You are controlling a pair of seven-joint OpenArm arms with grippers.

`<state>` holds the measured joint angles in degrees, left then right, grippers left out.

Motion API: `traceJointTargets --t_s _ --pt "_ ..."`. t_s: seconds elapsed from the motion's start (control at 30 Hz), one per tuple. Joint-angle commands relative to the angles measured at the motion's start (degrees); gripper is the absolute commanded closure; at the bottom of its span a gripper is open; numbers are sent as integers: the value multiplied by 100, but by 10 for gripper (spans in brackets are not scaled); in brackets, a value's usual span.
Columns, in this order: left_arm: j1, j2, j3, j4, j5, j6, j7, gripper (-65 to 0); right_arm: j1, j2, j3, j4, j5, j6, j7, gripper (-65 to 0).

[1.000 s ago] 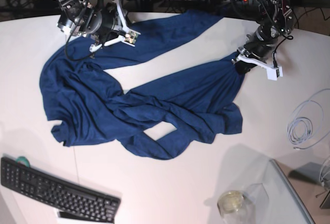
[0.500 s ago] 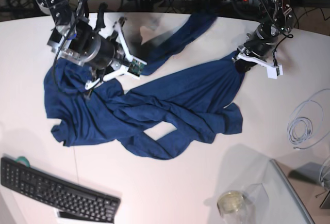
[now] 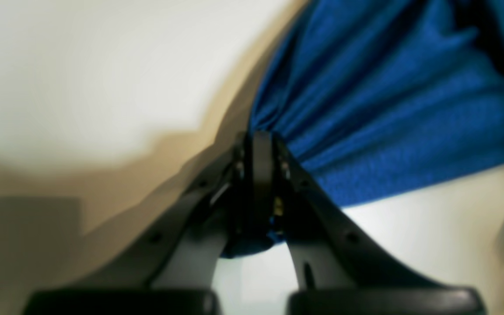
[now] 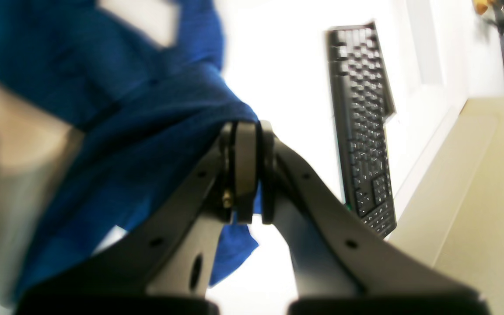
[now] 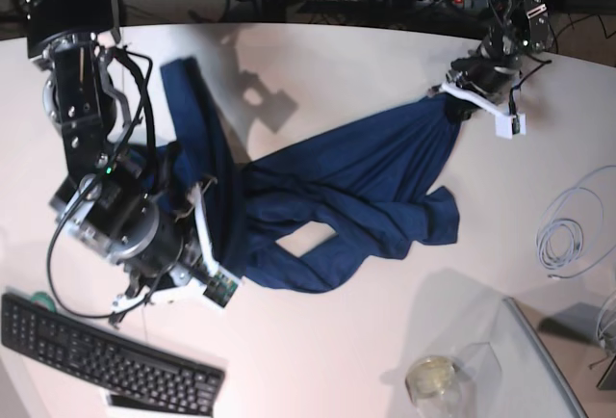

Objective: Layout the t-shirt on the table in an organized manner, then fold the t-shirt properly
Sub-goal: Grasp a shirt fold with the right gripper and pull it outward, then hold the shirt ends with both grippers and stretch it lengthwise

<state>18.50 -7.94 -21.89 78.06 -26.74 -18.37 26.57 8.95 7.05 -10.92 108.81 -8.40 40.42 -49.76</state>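
Note:
The navy t-shirt lies crumpled and stretched across the white table, from the back right to the front left. My left gripper is shut on a bunched edge of the t-shirt; in the base view the left gripper sits at the cloth's back right end. My right gripper is shut on a fold of the t-shirt, held off the table. In the base view the right arm stands at the front left, with a long strip of cloth draped over and behind it.
A black keyboard lies at the front left, just below the right arm, also visible as the keyboard in the right wrist view. A coiled white cable lies at the right. A grey tray and a glass jar stand front right.
The right arm swept from the back left to the front left, its jaws closing on the cloth and dragging the shirt's left part along. The left gripper shifted slightly backward with its corner.

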Motion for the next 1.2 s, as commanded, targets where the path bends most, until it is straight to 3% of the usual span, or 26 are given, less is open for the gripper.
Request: traceJointTargets --t_s 0.0,0.17,0.27,0.37,0.47,0.57,0.6,0.73,0.8,0.9,1.1,1.17 --pt "88 -71 -145 251 -20 -5 -112 0 314 3 226 -55 133 -42 75 -5" --pt "185 -80 -514 506 -3 -5 -68 0 956 -182 595 -1690 546 -42 127 -3" --pt "159 -80 -479 488 6 -5 -68 0 1123 -533 912 -2622 520 -42 347 -8" --pt "150 -63 -470 488 6 -5 -68 0 1158 -613 1105 -3238 309 -42 417 -44" --pt "141 -10 -462 488 6 -5 -68 0 832 -542 1254 -3009 106 -42 382 -248" --pt "132 -27 -470 488 6 -5 -68 0 235 -481 2019 -2068 106 -42 365 -482" --pt "132 -27 -470 488 6 -5 -68 0 41 -490 2318 -1805 115 -42 356 -515" --pt "123 -27 -488 488 6 -5 -68 0 -469 -577 3021 -1980 115 -42 400 -503" --pt "123 -27 -497 488 6 -5 -68 0 -592 -604 3162 -2402 115 -42 760 -503" --pt "115 -27 -488 488 6 -5 -68 0 -644 -604 3188 -2851 115 -42 1147 -503" --pt "115 -36 -523 488 6 -5 -68 0 -653 -613 3224 -3132 115 -42 1182 -497" --pt "115 -36 -532 488 6 -5 -85 0 -601 -586 3224 -3299 115 -42 1270 -422"
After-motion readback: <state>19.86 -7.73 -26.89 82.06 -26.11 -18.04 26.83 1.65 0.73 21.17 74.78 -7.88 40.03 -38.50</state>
